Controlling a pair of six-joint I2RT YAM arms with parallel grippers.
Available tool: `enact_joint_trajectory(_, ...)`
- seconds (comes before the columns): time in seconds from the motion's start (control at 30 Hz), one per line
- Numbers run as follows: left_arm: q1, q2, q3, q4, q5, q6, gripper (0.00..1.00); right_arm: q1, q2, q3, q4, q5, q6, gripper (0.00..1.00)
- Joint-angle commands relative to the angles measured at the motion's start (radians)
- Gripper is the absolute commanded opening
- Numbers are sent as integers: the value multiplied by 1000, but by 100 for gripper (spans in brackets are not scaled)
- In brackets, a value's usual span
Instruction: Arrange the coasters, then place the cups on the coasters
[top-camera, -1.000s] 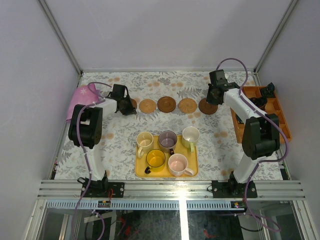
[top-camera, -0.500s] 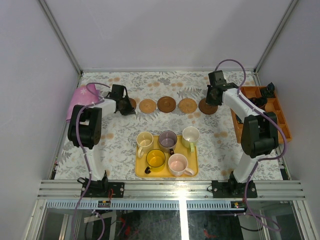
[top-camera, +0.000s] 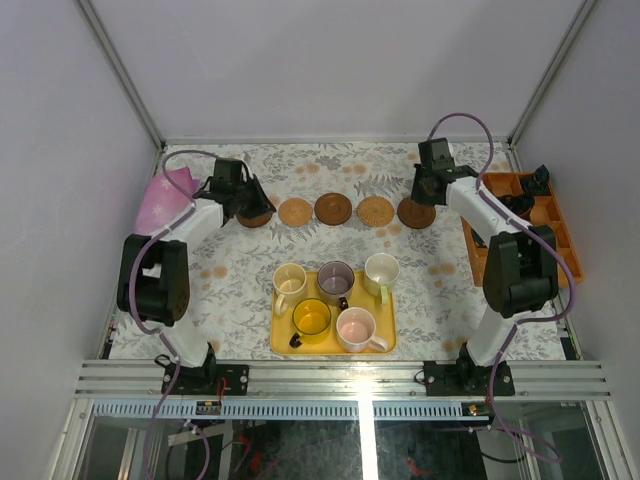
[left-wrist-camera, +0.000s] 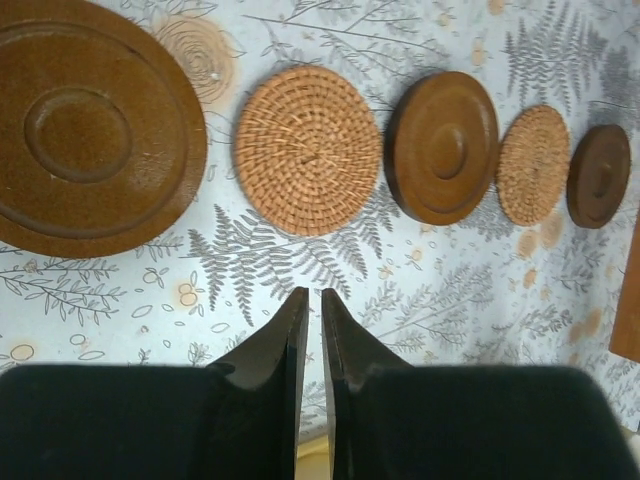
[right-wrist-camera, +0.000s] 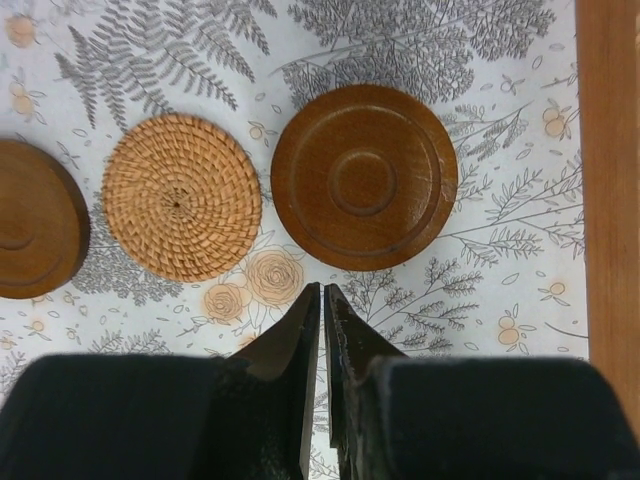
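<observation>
Tools empty: left tool (left-wrist-camera: 313, 296) and right tool (right-wrist-camera: 322, 290) above the row's ends.
Each has its jaws nearly together, a thin slit between, gripping nothing. Five coasters (top-camera: 333, 208) line the tabletop's far edge; the cups (top-camera: 335, 277) crowd a yellow tray (top-camera: 281, 338) by the near edge, none moved yet. Likely risk: with the cups packed so close, lifting one could knock a neighbour. No readable writing anywhere.

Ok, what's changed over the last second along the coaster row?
The left gripper rose straight up above the leftmost dark coaster, still partly hidden from above at the row's end; its elbow swung outward. Its jaws are nearly together, empty. The right gripper, the other four coasters and the cups on the yellow tray stayed put.
</observation>
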Motion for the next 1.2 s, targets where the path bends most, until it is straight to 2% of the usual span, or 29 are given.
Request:
enact_joint_trajectory(0.0, -6, -79, 8, -28, -9, 32, 11, -5, -113, -12, 113, 1, -32, 12)
enact_joint_trajectory(0.17, -4, -180, -6, -24, -82, 57, 19, -5, -219, -93, 196, 52, -40, 26)
enact_joint_trajectory(0.23, -5, -213, -14, -18, -107, 70, 30, -4, -265, -137, 223, 73, -43, 33)
enact_joint_trajectory(0.47, -2, -276, -29, -25, -137, 84, 80, -5, -397, -232, 248, 168, -63, 59)
enact_joint_trajectory(0.57, -1, -305, -55, -14, -139, 69, 89, -5, -432, -250, 222, 200, -66, 67)
enact_joint_trajectory(0.7, 0, -355, -88, -16, -161, 64, 100, -4, -482, -296, 222, 234, -51, 83)
enact_joint_trajectory(0.77, -1, -385, -106, -22, -180, 71, 100, -4, -511, -321, 231, 239, -45, 96)
enact_joint_trajectory(0.8, 0, -405, -112, -27, -191, 73, 100, -5, -523, -330, 234, 237, -42, 100)
enact_joint_trajectory(1.0, 0, -505, -180, -21, -237, 57, 100, -5, -572, -364, 208, 226, -32, 99)
enact_joint_trajectory(1.17, 0, -625, -290, 61, -241, 23, 100, -5, -602, -394, 154, 173, -18, 99)
